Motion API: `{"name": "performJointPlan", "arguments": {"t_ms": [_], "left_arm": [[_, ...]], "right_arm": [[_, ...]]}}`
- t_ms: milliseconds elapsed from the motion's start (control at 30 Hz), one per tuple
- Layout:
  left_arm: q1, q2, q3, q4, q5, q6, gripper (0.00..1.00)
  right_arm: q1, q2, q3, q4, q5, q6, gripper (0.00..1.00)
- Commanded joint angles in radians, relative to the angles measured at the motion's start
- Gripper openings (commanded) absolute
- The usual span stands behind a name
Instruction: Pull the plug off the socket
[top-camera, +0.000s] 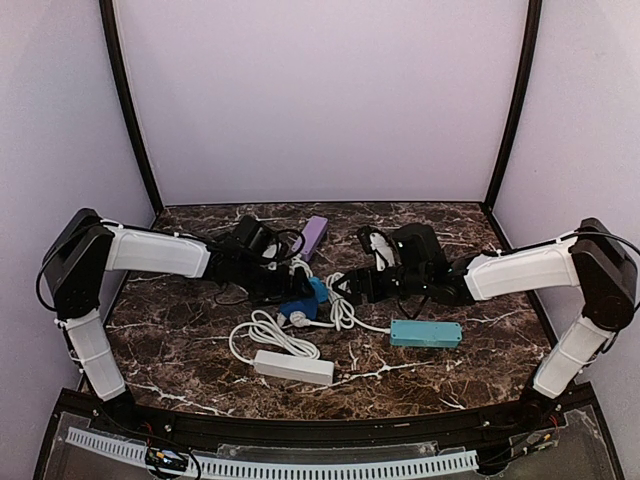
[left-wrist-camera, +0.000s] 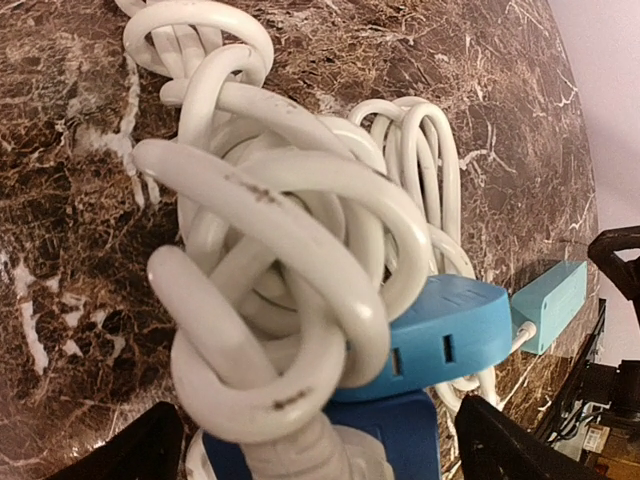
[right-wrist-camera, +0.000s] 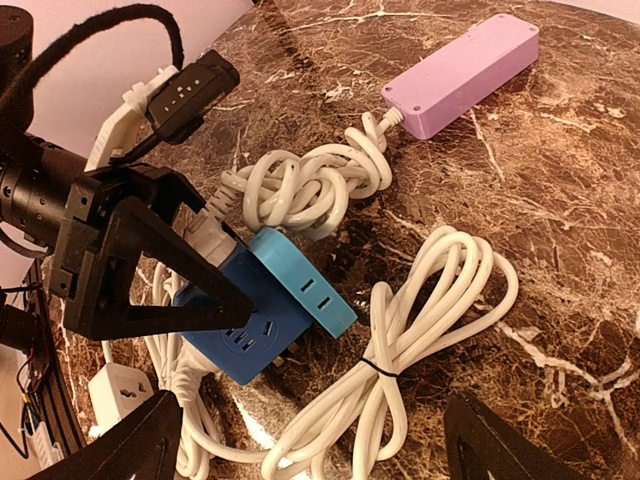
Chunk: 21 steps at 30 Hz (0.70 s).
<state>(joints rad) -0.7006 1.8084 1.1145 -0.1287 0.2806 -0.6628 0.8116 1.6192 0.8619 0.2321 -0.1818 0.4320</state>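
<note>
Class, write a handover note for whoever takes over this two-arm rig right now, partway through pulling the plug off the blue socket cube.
Left gripper: open, jaws on either side of the blue socket; I cannot tell whether it is gripping.
Right gripper: open, empty, facing the plug.
Things: the socket sits mid-table among the white cords. The light blue plug appears seated on the socket.
Done: both arms are in position.
Left: probably brace the socket with the left gripper, close the right on the plug, and pull them apart.
</note>
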Motion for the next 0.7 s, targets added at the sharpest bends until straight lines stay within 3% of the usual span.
{"name": "performJointPlan", "arguments": {"t_ms": [0, 200, 400, 667], "left_arm": [[-0.008, 0.027, 0.033, -0.011, 0.003, 0.012, 0.96], [-0.009, 0.045, 0.051, -0.012, -0.001, 0.021, 0.87], [-0.01, 0.054, 0.052, -0.026, 0.013, 0.019, 0.7], [-0.01, 0.03, 0.048, -0.034, 0.042, 0.05, 0.58]], "right_arm": [[0.002, 0.001, -0.002, 0.03, 0.014, 0.01, 0.9], [0.002, 0.007, -0.004, 0.029, 0.014, 0.01, 0.9], [0.002, 0.005, 0.003, 0.019, 0.026, -0.003, 0.9], [0.0, -0.003, 0.012, 0.0, 0.035, -0.03, 0.9]]}}
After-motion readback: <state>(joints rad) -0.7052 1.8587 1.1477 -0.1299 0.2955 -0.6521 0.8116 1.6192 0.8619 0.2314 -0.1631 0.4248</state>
